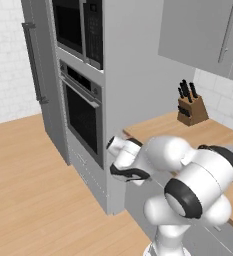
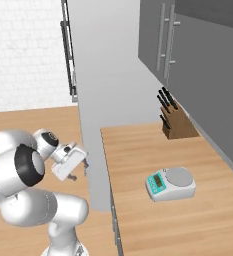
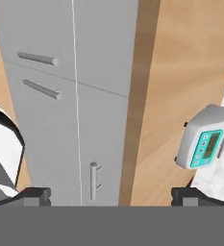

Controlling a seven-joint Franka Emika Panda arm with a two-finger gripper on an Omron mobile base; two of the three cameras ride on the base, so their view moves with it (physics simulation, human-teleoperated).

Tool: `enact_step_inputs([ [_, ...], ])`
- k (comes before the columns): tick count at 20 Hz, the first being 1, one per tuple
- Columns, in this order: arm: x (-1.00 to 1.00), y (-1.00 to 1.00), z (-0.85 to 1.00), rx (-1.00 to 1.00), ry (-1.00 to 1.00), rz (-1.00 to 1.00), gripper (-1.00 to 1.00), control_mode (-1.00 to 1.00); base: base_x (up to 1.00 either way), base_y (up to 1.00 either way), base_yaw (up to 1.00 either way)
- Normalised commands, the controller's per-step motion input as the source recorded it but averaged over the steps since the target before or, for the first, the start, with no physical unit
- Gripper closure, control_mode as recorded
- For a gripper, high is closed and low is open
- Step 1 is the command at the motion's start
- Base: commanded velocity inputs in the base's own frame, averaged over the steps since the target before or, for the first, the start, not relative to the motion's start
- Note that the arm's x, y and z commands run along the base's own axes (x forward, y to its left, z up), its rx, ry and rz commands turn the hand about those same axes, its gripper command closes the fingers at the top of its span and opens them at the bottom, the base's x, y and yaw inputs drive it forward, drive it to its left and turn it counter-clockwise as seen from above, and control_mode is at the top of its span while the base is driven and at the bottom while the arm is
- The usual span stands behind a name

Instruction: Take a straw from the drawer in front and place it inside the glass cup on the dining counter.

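Fingertips [image 3: 34, 194] spread wide, holding nothing.
Gripper [image 3: 111, 197] aimed at closed grey drawer fronts [image 3: 92, 144]; handle [image 3: 93, 180] dead ahead between tips, running away from them.

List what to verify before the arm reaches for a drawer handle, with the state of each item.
1. Fingers spread wide with nothing between them: ok.
2. Drawer fronts pulled open: not ok, all are shut.
3. Bar handle ahead of the hand and untouched: ok.
4. Scale on the counter off to the side of the approach: ok.
5. Which front is the target drawer: cannot tell.
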Motion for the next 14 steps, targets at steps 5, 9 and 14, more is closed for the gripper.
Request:
enact_step_inputs([
  [5, 0.03, 0.0, -0.02, -0.17, -0.12, 0.18, -1.0, -1.0, 0.0, 0.0, 0.0],
  [9, 0.11, -0.02, -0.12, -0.08, 0.0, 0.14, -1.0, -1.0, 0.0, 0.0, 0.0],
  [14, 0.19, -0.16, -0.12, -0.04, -0.01, 0.07, -1.0, -1.0, 0.0, 0.0, 0.0],
])
